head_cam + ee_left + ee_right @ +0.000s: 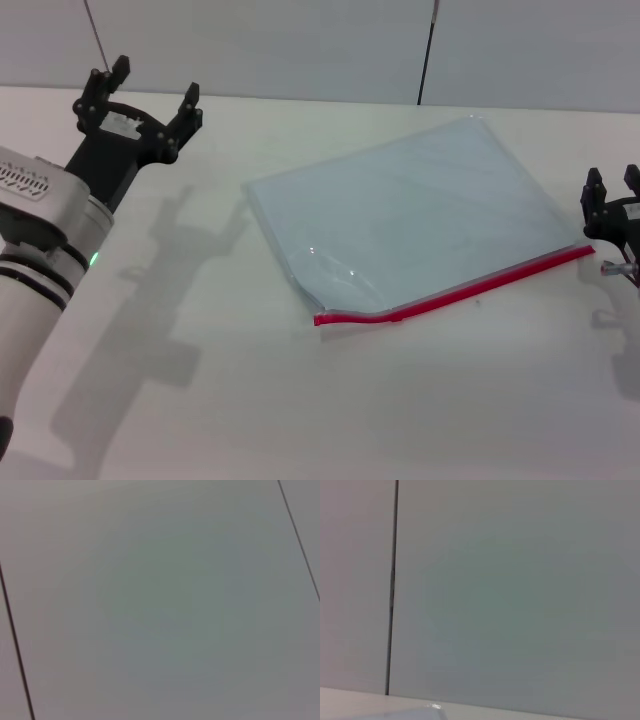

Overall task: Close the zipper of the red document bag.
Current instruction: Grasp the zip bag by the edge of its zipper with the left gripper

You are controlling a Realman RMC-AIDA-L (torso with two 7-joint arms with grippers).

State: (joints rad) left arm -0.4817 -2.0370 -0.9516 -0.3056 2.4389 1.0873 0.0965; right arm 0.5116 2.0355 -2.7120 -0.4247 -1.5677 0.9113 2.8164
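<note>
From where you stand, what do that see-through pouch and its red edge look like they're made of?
The red document bag looks like thin, soft translucent plastic with a glossy finish: the white table shows through, and its surface bulges and glints near the open corner. The zipper looks like a stiffer, opaque red plastic strip; whether it has teeth or a press seal, I cannot tell.

1. The left arm (pixel 40 240) is a stout white cylinder ringed with black bands, with a small green light glowing on its side.
2. A perforated light-grey panel sits on its upper segment.
3. Its wrist narrows into a black housing.
4. The left gripper (pixel 150 95) is black, with angular forked fingers studded with small screws.
5. The right gripper (pixel 612 190) is black too, with a small silver and red fitting beside it.
</note>
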